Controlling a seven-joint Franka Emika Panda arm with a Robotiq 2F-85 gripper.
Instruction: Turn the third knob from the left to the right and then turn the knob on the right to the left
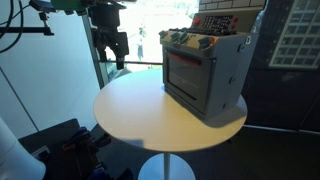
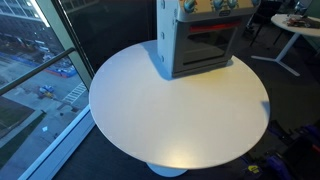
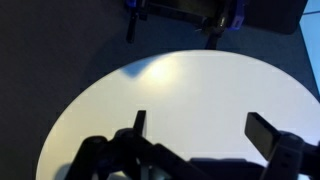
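A grey toy oven stands on the far side of the round white table; it also shows in an exterior view. A row of small knobs runs along its top front edge, too small to tell apart. My gripper hangs above the table's left edge, well away from the oven. In the wrist view the gripper is open and empty above the bare tabletop. The oven is out of the wrist view.
A glass wall with a street far below runs beside the table. Another white table with small objects stands at the back. A chair base stands on the dark floor beyond the table.
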